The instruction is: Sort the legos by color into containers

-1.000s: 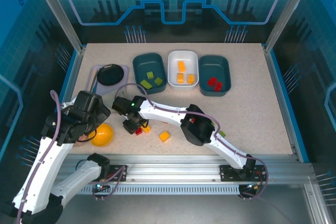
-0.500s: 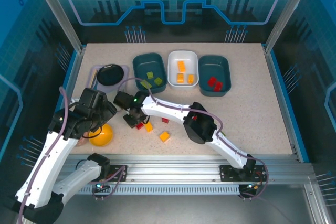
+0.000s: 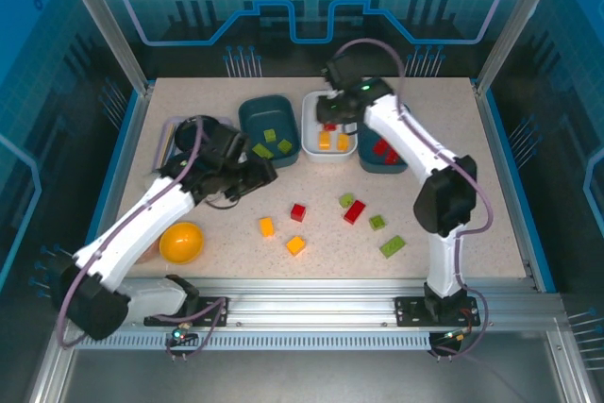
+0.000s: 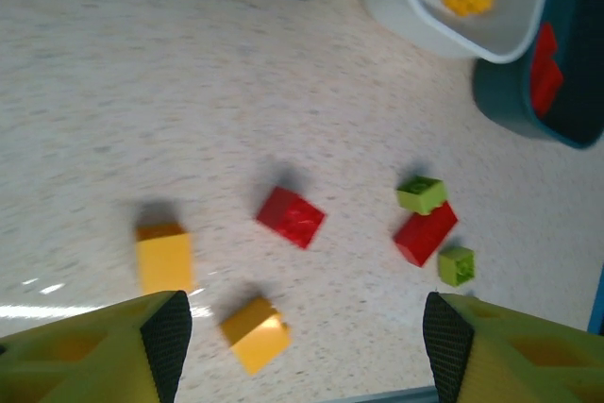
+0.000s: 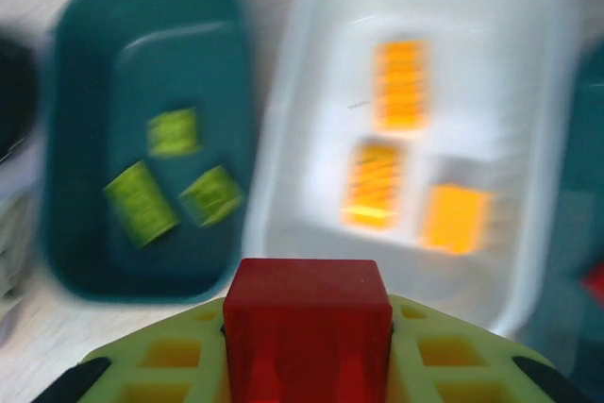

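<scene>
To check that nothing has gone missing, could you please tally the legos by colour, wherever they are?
Red legos: 5, counting the one held in the right fingers
Orange-yellow legos: 5
Light green legos: 6
Total: 16

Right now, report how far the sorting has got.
Done: three green bricks lie in the left teal tray, three orange bricks in the white tray, some red bricks in the right teal tray. In hand: the right claw holds a red brick over the trays; the left claw is open, empty. Left: seven loose bricks on the table, two orange, two red, three green.
</scene>
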